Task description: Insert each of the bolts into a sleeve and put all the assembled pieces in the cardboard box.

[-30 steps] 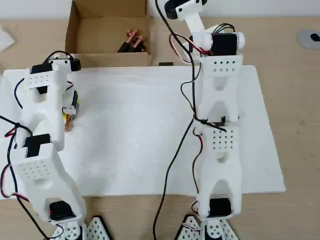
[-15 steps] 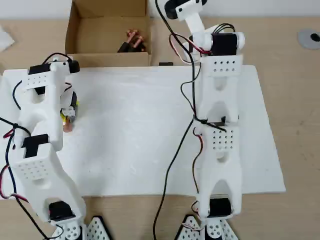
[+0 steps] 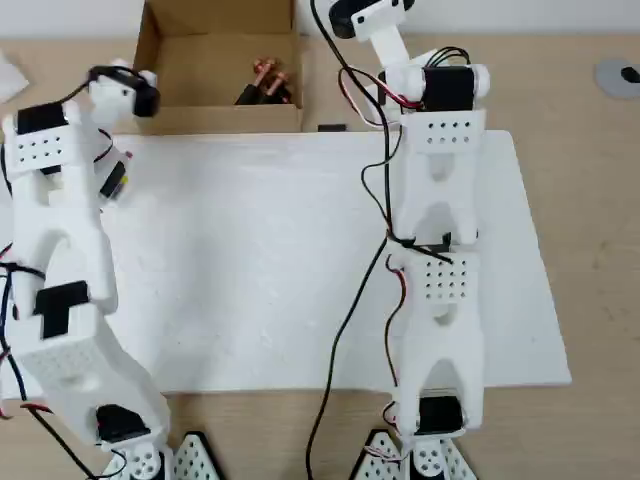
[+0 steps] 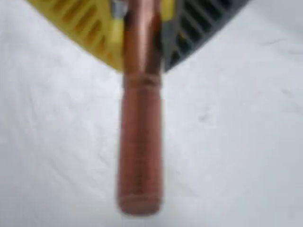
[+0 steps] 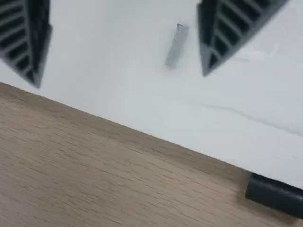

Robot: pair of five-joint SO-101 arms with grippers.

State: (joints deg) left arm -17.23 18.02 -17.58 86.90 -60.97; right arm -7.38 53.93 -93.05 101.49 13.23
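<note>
My left gripper (image 4: 142, 64) is shut on a copper-coloured bolt-and-sleeve piece (image 4: 140, 142), which hangs lengthwise out from between the yellow finger (image 4: 90, 28) and the dark finger (image 4: 189, 33) above the white mat. From above, the left gripper (image 3: 112, 180) sits at the mat's far left corner, just short of the cardboard box (image 3: 170, 120). Copper pieces (image 3: 268, 82) lie inside the box at its right side. My right gripper (image 5: 120, 75) is open over the mat's edge, with nothing between its fingers.
The white mat (image 3: 280, 260) covers most of the wooden table. A small grey metal piece (image 5: 176, 45) lies on the mat near its edge. A black object (image 5: 274, 194) rests on the wood beside the mat. The right arm (image 3: 440, 250) stretches along the mat's right half.
The left arm has swung away and to the left towards the box, carrying the copper piece with it. The right arm has kept still.
</note>
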